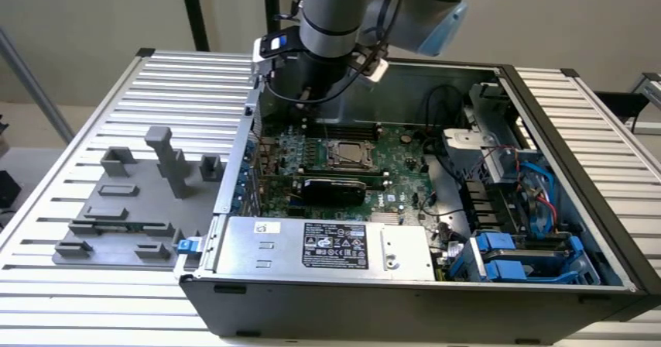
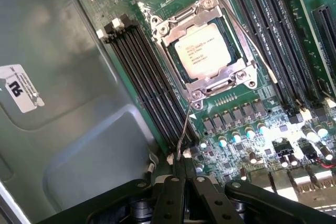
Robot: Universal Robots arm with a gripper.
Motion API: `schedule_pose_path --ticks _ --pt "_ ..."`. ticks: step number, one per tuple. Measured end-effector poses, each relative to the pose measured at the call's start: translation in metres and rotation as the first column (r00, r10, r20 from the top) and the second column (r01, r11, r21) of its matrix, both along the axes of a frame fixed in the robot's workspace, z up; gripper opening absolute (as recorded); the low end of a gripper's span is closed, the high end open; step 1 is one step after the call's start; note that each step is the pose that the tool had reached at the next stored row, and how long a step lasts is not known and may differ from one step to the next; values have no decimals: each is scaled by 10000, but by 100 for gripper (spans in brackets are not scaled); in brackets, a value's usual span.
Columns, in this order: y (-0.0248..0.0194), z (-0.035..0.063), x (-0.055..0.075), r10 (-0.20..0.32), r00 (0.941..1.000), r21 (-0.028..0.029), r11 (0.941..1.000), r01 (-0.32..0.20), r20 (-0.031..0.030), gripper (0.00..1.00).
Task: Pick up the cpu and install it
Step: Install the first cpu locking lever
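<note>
The cpu [image 2: 202, 52] lies flat in the motherboard socket, its silvery top plate with printed text showing inside the metal socket frame [image 2: 220, 80]. In the exterior view the cpu [image 1: 347, 153] sits mid-board inside the open computer case. My gripper [image 2: 184, 174] is shut, its black fingers [image 2: 173, 192] pressed together a short way off the socket's corner. The thin wire socket lever [image 2: 185, 127] runs from the frame down to my fingertips; whether it is pinched between them I cannot tell. The arm [image 1: 325, 29] reaches down into the back of the case.
Dark memory slots [image 2: 142, 77] run beside the socket, and the grey case wall [image 2: 63, 129] lies beyond them. Grey fixture blocks [image 1: 135, 200] stand on the table at the exterior view's left. A power supply [image 1: 330, 246] and blue drive bays [image 1: 516, 258] fill the case front.
</note>
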State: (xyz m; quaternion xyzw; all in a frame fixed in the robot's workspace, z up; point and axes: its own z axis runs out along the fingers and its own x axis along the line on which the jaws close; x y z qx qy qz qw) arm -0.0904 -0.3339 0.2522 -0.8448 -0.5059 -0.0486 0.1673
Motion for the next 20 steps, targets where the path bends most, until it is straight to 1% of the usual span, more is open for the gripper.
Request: schedule_pose_path --ticks 2,3,4,6,9,10,11,14,17,18,20 --pt "0 3 6 -47 9999 2 10000 47 128 11" --pt "0 3 13 -67 9998 2 10000 67 168 11" --pt "1 3 23 -84 9998 2 10000 84 186 11" --pt "0 3 56 -107 9997 1 9999 107 201 11" --pt "0 3 133 -129 9997 -11 9999 129 204 11" --pt "0 3 158 -138 9997 -29 9999 139 203 11" --pt "0 3 183 -148 9997 -54 9999 149 205 11" --pt "0 -2 243 -189 9996 -151 9997 192 207 11" --pt "0 -17 257 -258 9994 -233 9994 263 213 11" --pt "0 -22 258 -274 9994 -267 9993 280 215 11" --pt "0 -36 258 -288 9993 -362 9989 297 232 11"
